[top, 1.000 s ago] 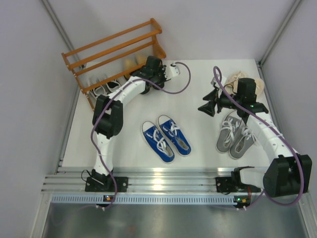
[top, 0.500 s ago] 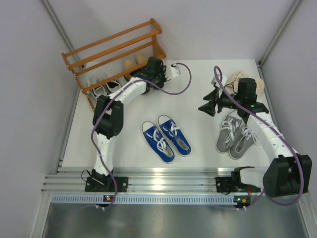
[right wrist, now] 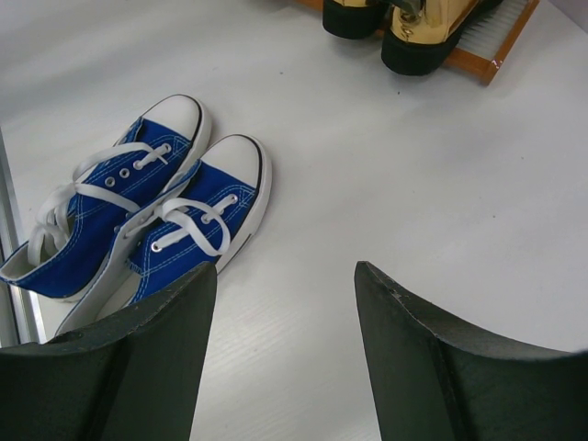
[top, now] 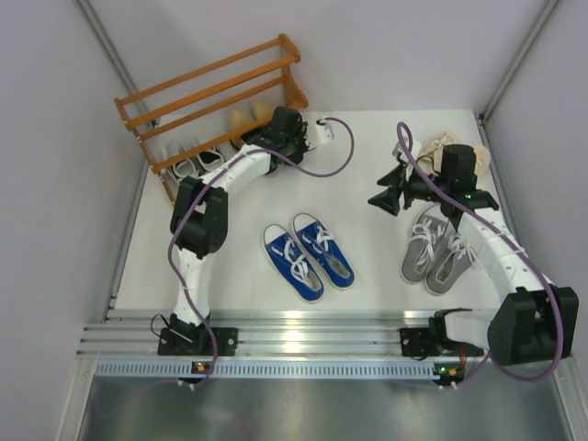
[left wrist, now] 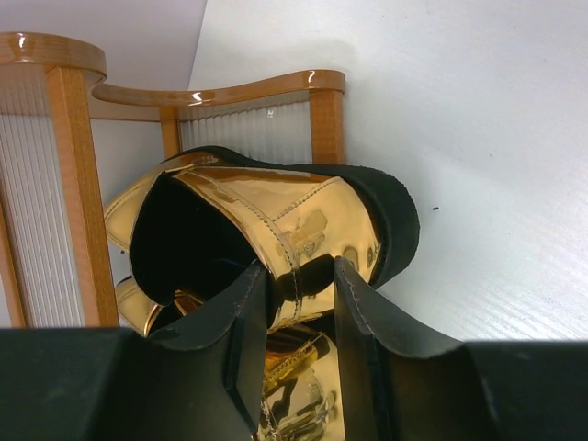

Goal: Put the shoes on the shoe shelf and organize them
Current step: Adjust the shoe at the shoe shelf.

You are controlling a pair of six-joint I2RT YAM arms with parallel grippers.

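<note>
1. My left claw [left wrist: 299, 276] is clamped on the heel rim of a gold loafer [left wrist: 276, 216], one matte black finger on each side of the rim.
2. The loafer is mirror-shiny and creased, with a dark lining and a thick black sole. A second gold one lies just beside it.
3. Both loafers are at the right end of the shoe shelf [top: 211, 87], on its lowest tier. The shelf has glossy orange-brown posts, thin rails and ribbed pale panels.
4. The black-and-white sneakers [top: 195, 162] stand on the same tier, further left.
5. My right claw [right wrist: 285, 268] hangs with its broad wedge-shaped fingers spread and nothing between them, above the smooth white table [right wrist: 413, 165].
6. Beyond that claw, the blue canvas sneakers [right wrist: 138, 220] lie side by side mid-table, with white rubber toes and loose white laces.
7. The grey sneakers [top: 439, 250] sit paired on the right of the table.
8. The beige lace-ups [top: 436, 145] lie at the far right, partly hidden by my arm.
</note>
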